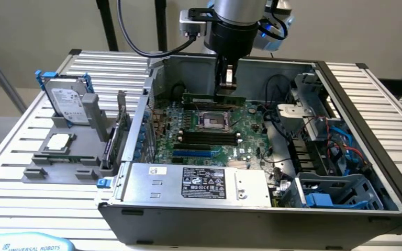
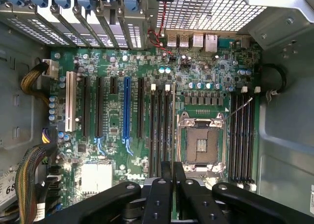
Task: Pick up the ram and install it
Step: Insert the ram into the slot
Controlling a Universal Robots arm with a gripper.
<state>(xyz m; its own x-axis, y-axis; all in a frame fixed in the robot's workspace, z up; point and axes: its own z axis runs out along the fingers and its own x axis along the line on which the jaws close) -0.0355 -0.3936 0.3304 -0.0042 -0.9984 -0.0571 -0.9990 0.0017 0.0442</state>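
Observation:
The ram (image 1: 202,98), a narrow green stick, hangs level inside the open computer case (image 1: 368,130), a little above the motherboard (image 1: 250,141) and close to the case's back wall. My gripper (image 1: 227,92) comes down from above and is shut on the stick near its middle. In the wrist view the black fingers (image 2: 159,194) are pressed together on a thin edge, with my gripper (image 2: 172,182) over the board between the black memory slots (image 2: 162,130) and the empty processor socket (image 2: 201,145). More black slots (image 2: 243,135) lie on the socket's other side.
A grey fixture (image 1: 54,167) at the exterior view's left holds a hard drive (image 1: 68,99), a square silver processor chip (image 1: 59,141) and a green card with a bracket (image 1: 121,130). The power supply (image 1: 194,183) fills the case's front. Cables and drive bays (image 1: 326,151) crowd its right.

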